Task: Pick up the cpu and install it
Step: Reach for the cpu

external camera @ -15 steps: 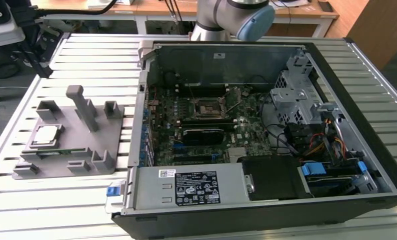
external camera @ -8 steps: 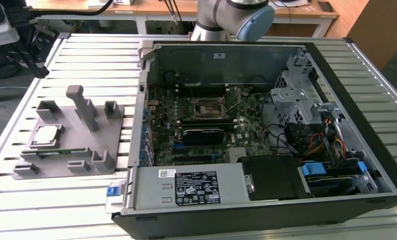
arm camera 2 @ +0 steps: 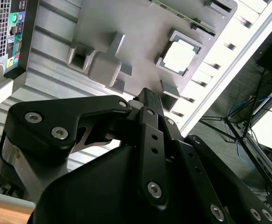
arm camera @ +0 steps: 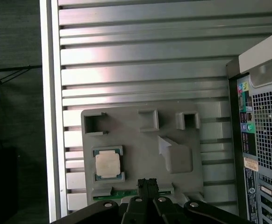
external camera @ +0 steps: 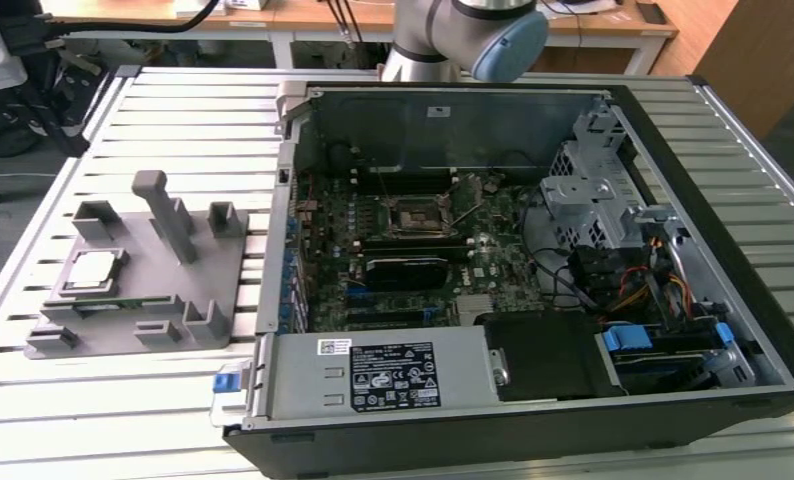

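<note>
- The cpu (external camera: 93, 268) lies flat in a shallow square nest on the grey fixture (external camera: 170, 285). It is on the exterior view's left, about halfway down the frame. Its shiny metal top faces up.
- The cpu is square, so it has no long side to line up with.
- It has not been picked up yet. Nothing is touching it.
- In both wrist views the gripper (arm camera: 148, 182) hangs above the edge of the fixture. The cpu (arm camera: 108, 164) lies near it but off to one side, not right under the tips.
- The gripper (arm camera 2: 144, 92) has its two thin fingers pressed together with nothing between them.
- The fixture rests on a silver slatted surface (external camera: 184, 110), just beside the open computer case (external camera: 437, 120).
- The socket (external camera: 415, 213), a square with a black frame, sits on the green board inside the case. It is near the middle of the exterior view, well apart from the cpu.
- The robot arm (external camera: 464, 30) stands at the top of the exterior view, behind the case.
- A white sticker (external camera: 394, 375) with small print is on the silver box (external camera: 304, 385) at the lower middle of the exterior view. I do not read it out.
</note>
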Robot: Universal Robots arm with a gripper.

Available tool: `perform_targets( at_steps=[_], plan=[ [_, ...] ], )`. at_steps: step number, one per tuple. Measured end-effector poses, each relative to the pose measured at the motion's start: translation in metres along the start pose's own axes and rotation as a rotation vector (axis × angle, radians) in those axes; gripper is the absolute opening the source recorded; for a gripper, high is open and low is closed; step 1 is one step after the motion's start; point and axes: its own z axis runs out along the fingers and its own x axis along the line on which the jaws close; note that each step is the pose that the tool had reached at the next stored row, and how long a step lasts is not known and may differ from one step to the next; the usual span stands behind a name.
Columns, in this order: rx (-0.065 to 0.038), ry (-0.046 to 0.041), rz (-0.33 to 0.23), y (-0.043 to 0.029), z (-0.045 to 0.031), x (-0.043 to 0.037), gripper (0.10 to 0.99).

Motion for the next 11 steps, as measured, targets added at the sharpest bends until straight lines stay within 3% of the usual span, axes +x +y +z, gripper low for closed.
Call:
perform_targets(
  at_steps=[11],
  plan=[
    [0.000,0.0017,0.000,-0.0013,0.0020,0.0163,0.106]
  ],
)
